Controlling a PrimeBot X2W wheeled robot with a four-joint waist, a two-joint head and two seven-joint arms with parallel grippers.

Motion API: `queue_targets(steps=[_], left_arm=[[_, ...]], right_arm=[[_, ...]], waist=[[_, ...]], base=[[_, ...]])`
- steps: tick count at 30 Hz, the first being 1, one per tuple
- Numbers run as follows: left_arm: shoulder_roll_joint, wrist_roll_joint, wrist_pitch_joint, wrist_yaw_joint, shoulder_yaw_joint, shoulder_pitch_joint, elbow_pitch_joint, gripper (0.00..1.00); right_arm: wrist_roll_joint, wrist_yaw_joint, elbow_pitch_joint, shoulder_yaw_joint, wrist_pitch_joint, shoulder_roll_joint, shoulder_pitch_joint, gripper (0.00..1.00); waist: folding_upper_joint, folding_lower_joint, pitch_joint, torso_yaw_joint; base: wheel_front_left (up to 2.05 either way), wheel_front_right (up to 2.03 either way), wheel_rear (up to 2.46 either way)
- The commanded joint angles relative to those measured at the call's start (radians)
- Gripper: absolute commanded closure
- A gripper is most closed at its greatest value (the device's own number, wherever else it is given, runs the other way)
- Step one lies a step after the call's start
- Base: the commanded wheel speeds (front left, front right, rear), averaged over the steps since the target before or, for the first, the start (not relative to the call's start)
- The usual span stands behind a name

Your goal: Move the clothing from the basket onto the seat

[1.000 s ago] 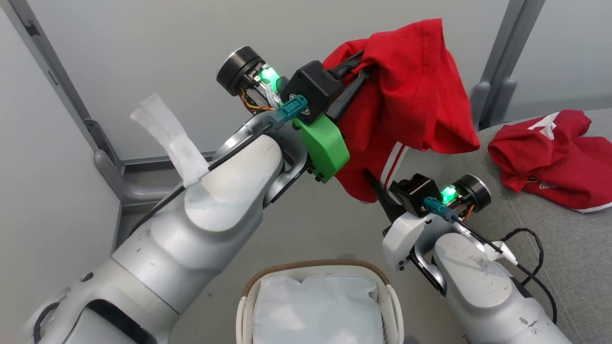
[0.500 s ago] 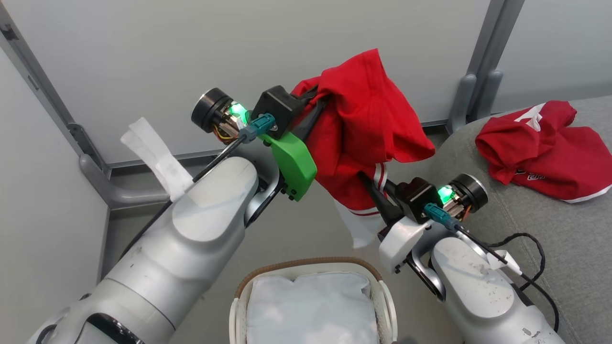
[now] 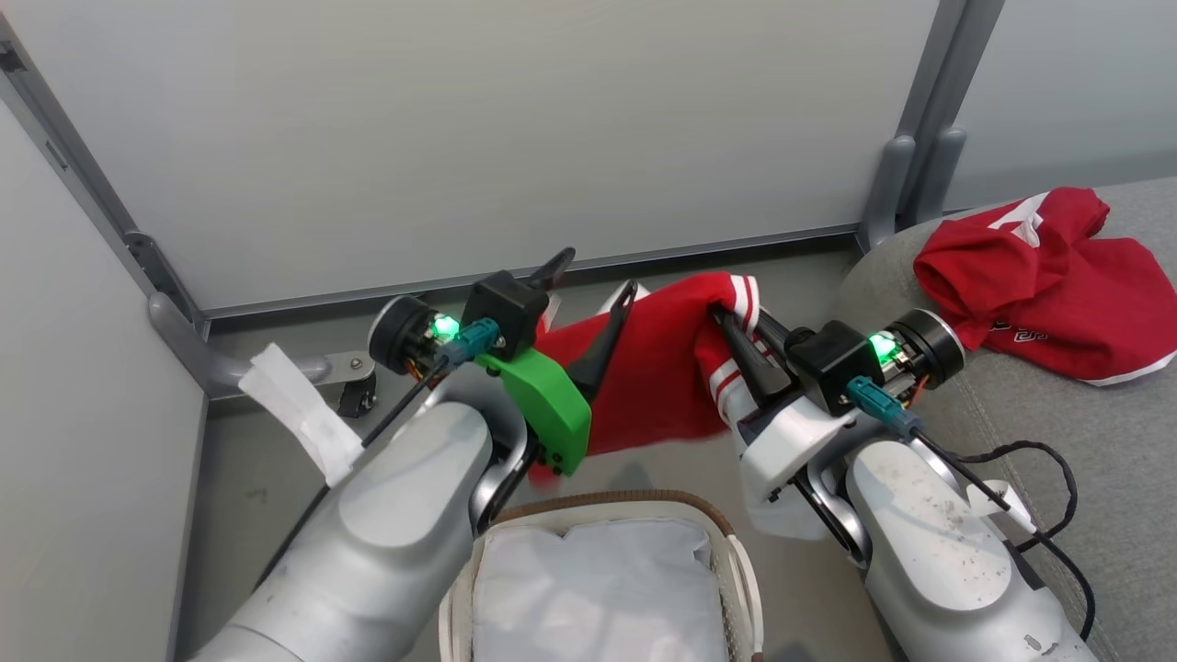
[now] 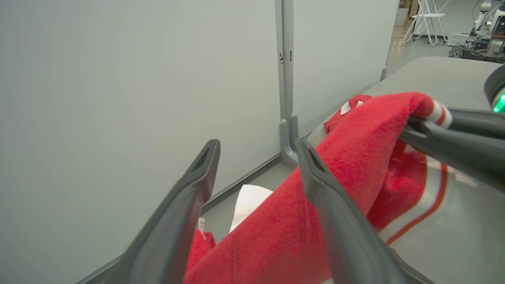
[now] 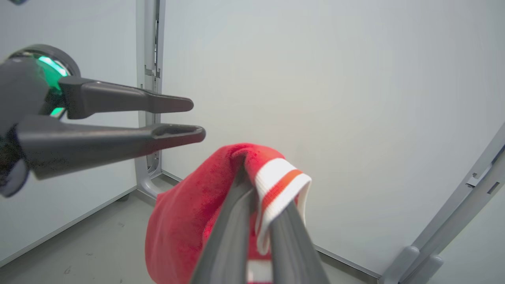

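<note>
Nearest, the basket point(image 3: 607, 497) shows its white liner point(image 3: 598, 588). Beyond its far rim the right gripper point(image 3: 726, 320) has its jaws pressed together on the striped cuff of a red garment point(image 3: 657, 386). This garment hangs over the floor point(image 3: 248, 478) against a finger of the left gripper point(image 3: 596, 274), whose jaws stand wide apart. Farther right, a second red garment point(image 3: 1039, 285) lies on the seat point(image 3: 1103, 441), at its far edge.

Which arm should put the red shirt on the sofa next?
Probably right. The right end effector is shut on the shirt and sits nearer the sofa; the left end effector is open.
</note>
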Motion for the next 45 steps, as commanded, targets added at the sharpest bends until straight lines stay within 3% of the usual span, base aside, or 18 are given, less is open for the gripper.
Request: queue_targets(steps=[1,11,22,45], left_arm=[[-0.007,0.000,-0.007,0.007,0.005,0.034,-0.011,0.00],[-0.014,0.082,-0.009,0.019,0.104,0.256,-0.185,0.00],[-0.021,0.117,-0.009,0.003,0.155,0.401,-0.251,0.00],[-0.020,0.169,-0.009,0.019,0.182,0.404,-0.330,0.00]], right_arm=[[-0.006,-0.001,-0.013,-0.012,-0.005,-0.006,0.017,1.00],[-0.028,-0.001,-0.076,-0.075,-0.005,-0.014,0.052,1.00],[-0.043,-0.001,-0.119,-0.138,-0.005,-0.022,0.076,1.00],[-0.060,-0.001,-0.187,-0.173,-0.005,-0.097,-0.009,1.00]], waist=[[0.0000,0.0000,0.001,-0.001],[0.0000,0.0000,0.010,-0.017],[0.0000,0.0000,0.023,-0.063],[0.0000,0.0000,0.112,-0.365]], base=[[0.00,0.00,0.00],[0.00,0.00,0.00],[0.00,0.00,0.00],[0.00,0.00,0.00]])
